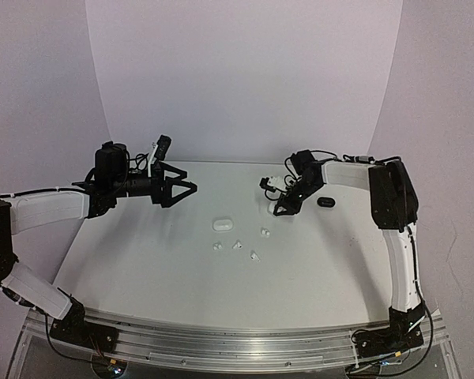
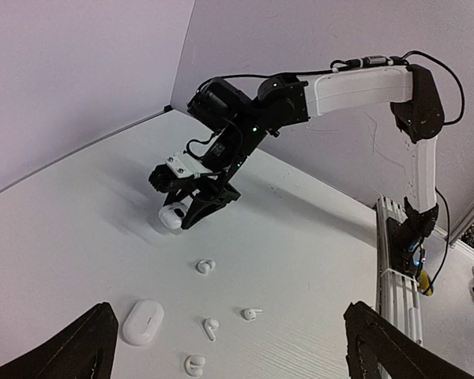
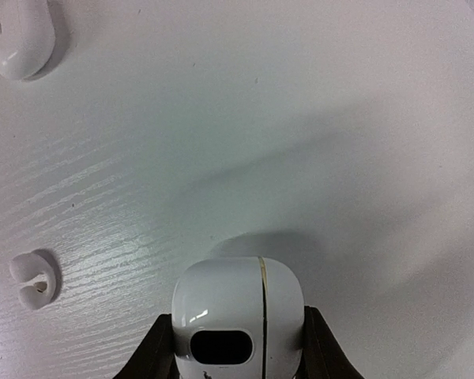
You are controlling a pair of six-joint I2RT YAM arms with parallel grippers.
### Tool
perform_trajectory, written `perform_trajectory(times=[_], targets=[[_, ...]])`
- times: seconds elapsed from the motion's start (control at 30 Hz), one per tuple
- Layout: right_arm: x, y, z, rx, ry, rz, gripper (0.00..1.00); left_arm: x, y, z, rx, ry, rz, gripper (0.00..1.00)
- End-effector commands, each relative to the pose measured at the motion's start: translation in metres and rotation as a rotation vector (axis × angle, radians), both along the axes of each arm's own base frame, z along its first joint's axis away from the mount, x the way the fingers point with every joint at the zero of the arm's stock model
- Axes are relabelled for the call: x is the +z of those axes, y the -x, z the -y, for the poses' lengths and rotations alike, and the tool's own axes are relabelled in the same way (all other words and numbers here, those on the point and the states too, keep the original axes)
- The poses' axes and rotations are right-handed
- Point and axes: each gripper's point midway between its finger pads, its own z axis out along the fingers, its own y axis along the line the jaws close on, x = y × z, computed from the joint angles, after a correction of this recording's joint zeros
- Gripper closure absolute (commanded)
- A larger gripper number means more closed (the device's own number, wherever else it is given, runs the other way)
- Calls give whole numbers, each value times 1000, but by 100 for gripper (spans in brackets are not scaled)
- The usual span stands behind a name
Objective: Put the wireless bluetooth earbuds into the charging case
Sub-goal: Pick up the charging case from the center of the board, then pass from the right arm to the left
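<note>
- Earbuds (image 1: 238, 244): lay loose on the table (image 1: 142, 268), four white ones seen, on the near side of a second white case (image 1: 222, 224); none seated in any case yet.
- Looked tiny, light, hard and glossy; judged likely to slip or skitter, best pinched across the rounded body.
- Right gripper (image 3: 238, 341): clenched on the sides of a white charging case (image 3: 237, 292), right of the buds.
- Left gripper (image 1: 182, 188): spread wide, empty, off at far left.

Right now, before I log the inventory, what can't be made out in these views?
- white case in right gripper: base cut off by right wrist view's lower edge.
- white earbuds: top view, too small for orientation.
- dark object: top view, too small to identify.
</note>
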Motion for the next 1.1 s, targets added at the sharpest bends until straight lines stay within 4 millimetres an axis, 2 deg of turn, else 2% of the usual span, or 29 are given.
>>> perform_trajectory(times=[0.0,0.03,0.07,0.17,0.23,0.37,0.53,0.67,0.87,1.07], targets=[[173,-26,-28,-42,-182,444,83,38,-5,0,10,66,27,1],[190,-19,-35,-34,-218,519,85,42,-5,1,7,81,17,1],[215,-10,-43,-20,-268,616,87,46,-4,1,2,96,7,1],[272,29,-73,74,-366,883,90,61,3,5,-53,141,9,1],[288,50,-91,96,-385,971,90,70,10,7,-97,159,22,3],[318,77,-120,108,-353,1115,91,79,16,11,-148,161,47,5],[330,107,-151,183,-292,1218,91,93,22,14,-186,175,72,7],[337,125,-167,227,-289,1255,91,99,14,14,-136,185,69,11],[333,142,-185,285,-241,1291,93,105,5,17,-95,192,69,21],[325,145,-199,310,-209,1289,93,103,14,21,-145,191,90,25]])
